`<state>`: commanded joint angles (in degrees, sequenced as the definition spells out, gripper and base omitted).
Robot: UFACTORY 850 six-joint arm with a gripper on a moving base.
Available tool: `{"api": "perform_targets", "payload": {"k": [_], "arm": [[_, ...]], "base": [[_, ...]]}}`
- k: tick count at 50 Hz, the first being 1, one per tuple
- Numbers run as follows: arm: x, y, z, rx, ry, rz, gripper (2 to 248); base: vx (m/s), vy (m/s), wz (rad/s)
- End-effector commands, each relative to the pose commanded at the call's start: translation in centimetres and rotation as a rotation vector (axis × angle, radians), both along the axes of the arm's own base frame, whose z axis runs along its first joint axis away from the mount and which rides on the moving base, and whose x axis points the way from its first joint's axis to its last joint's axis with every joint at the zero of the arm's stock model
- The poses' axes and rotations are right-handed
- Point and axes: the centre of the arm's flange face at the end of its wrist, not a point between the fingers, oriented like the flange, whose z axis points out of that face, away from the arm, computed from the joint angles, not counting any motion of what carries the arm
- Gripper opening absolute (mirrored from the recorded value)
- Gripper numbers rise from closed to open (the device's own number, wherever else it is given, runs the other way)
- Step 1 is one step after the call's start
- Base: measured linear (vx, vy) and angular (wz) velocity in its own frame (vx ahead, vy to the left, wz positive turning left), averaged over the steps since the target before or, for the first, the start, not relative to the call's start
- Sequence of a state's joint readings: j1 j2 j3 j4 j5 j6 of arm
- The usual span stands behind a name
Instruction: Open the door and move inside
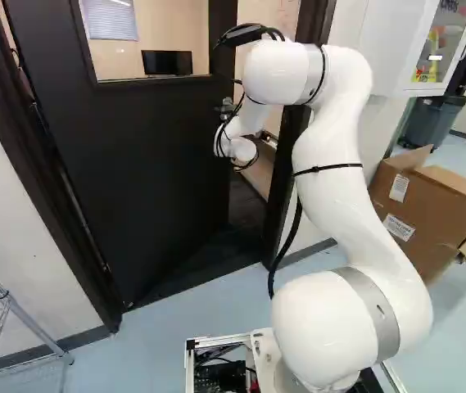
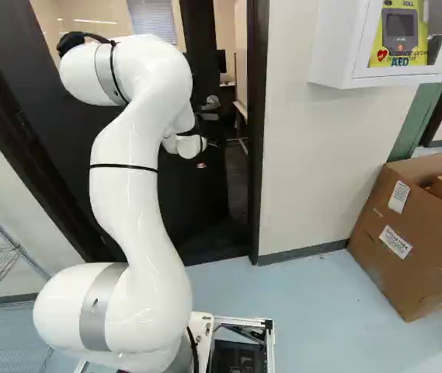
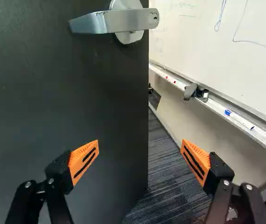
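Observation:
The black door (image 1: 151,155) stands partly open into the room beyond, a gap between its free edge and the frame (image 1: 286,164). In the right base view the gripper (image 2: 207,155) is near that edge, below the lever handle (image 2: 210,102). In the wrist view the gripper (image 3: 140,156) is wide open with nothing gripped. One orange pad (image 3: 84,158) is over the door face (image 3: 53,93), the other over the gap, and the door's edge runs between them. The silver handle (image 3: 114,21) is clear of both fingers. Whether a finger touches the door, I cannot tell.
Through the gap show dark carpet (image 3: 163,172) and a whiteboard (image 3: 217,42) with a marker tray (image 3: 217,108). Right of the doorway are a wall, a white cabinet (image 2: 337,47) and a cardboard box (image 2: 407,233). A wire rack (image 1: 3,319) stands at the left.

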<state>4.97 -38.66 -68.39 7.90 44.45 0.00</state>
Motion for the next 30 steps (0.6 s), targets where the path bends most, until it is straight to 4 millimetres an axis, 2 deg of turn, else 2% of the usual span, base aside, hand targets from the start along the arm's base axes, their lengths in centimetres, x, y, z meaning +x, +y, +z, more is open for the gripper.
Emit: {"api": "perform_targets", "payload": {"k": [30], "arm": [[-5.9, -0.1, 1.0, -0.004, 0.048, 0.007, 247]], "base": [[0.0, 0.0, 0.0]]}}
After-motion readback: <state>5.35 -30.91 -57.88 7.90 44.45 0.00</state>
